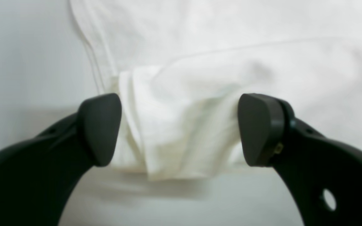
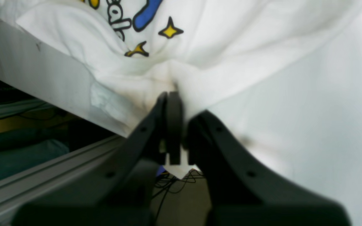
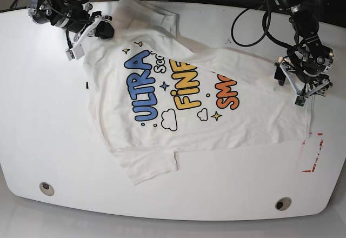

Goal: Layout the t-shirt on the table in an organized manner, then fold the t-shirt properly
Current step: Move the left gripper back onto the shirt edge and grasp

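Clearly the t-shirt (image 3: 178,103) is light, limp cotton that will drape, wrinkle and slide on the glossy worktop (image 3: 43,113) rather than hold any shape, so it is best taken by its hems and corners, where doubled cloth gives the fingers something to bite. It lies print side up across the middle of the base view, skewed, with one sleeve toward the top centre and another at the lower centre. The right gripper (image 2: 174,94), at the upper left of the base view, has its fingers pressed together on a pinch of the cloth, which puckers toward them in its wrist view; this happens right at the worktop's far edge, with the frame and cables below showing beyond it, so a pull outward there would drag cloth off the surface. The left gripper (image 1: 179,128), at the right of the base view, stands with its fingers spread wide around a bunched fold of the hem, holding nothing. Open worktop lies broad to the left and along the bottom of the base view; the red tape outline (image 3: 312,152) sits just off the shirt's lower right corner.
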Controlling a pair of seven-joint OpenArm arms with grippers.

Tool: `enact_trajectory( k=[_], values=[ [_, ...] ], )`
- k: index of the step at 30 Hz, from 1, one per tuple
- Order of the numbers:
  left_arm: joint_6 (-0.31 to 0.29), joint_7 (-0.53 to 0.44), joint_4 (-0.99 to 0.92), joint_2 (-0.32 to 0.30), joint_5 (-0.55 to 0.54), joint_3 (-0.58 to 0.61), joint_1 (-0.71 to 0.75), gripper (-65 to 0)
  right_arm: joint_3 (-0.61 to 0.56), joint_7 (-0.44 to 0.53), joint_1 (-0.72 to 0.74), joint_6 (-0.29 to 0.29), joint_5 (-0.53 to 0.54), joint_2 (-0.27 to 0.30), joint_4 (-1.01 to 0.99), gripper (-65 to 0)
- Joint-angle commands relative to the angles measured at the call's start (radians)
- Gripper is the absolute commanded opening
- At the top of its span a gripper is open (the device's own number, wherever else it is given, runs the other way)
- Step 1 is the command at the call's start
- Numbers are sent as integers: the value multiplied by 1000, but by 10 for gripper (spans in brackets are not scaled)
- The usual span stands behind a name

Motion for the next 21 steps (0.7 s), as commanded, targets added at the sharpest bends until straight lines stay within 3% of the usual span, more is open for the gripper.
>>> enact_trajectory(
  k=[1, 10, 21],
  values=[
    [-9, -15, -6, -23, -48, -37, -27, -90, 6, 14, 4, 5, 15, 12, 16, -650],
    [-35, -15, -9, -81, -205, -126, -24, -92, 6, 14, 4, 5, 15, 12, 16, -650],
    [-35, -15, -12, -95, -239, -125, -22, -92, 6, 14, 4, 5, 15, 12, 16, -650]
  ],
)
